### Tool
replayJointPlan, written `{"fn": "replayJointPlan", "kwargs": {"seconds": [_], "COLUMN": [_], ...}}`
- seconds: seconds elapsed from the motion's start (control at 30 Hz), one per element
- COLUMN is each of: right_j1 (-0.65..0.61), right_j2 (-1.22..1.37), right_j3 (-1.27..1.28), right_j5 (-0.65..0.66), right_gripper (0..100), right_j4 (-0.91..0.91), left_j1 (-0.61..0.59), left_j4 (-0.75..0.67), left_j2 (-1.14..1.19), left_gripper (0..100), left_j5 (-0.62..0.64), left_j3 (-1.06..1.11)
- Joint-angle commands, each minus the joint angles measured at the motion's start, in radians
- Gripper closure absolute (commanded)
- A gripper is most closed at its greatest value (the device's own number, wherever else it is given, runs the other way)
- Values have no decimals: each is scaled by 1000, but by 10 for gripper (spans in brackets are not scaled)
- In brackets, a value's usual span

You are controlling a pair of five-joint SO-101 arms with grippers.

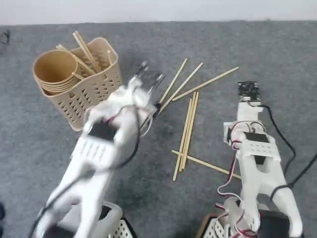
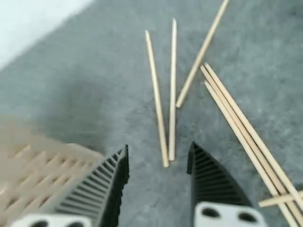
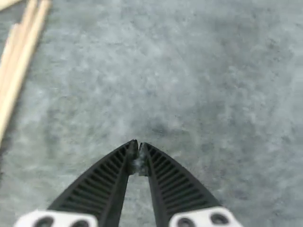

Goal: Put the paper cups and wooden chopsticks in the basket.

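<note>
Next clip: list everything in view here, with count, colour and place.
beige perforated plastic basket: one, beige, far left of the mat.
tan paper cups: nested stack, count unclear, tan, inside the basket.
wooden chopsticks in the basket: several, pale wood, leaning beside the cups.
loose wooden chopsticks: about seven, pale wood, scattered on the mat right of the basket.
grey felt-like mat: one, grey, under everything.
left tool: one, black, open, raised over the mat beside the basket.
right tool: one, black, shut, over bare mat.
</note>
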Motion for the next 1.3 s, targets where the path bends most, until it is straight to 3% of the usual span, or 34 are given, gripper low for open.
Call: {"fn": "replayJointPlan", "kwargs": {"seconds": [0.0,0.2,0.47,1.1,1.27], "right_j1": [64,189,166,136,136], "right_j2": [-45,-47,-47,-47,-47], "right_j3": [0,-6,-5,-5,-5], "right_j5": [-32,-170,-176,-173,-173], "right_gripper": [991,991,991,991,991], "right_j4": [-19,-58,-67,-68,-68], "left_j1": [34,40,38,-41,-38], "left_j4": [-26,-20,-20,51,215], "left_j2": [270,598,885,1026,1099], "left_gripper": [805,805,805,805,805], "left_j5": [-8,-9,-9,-9,-9], "left_j3": [-202,-417,-650,-816,-981]}}
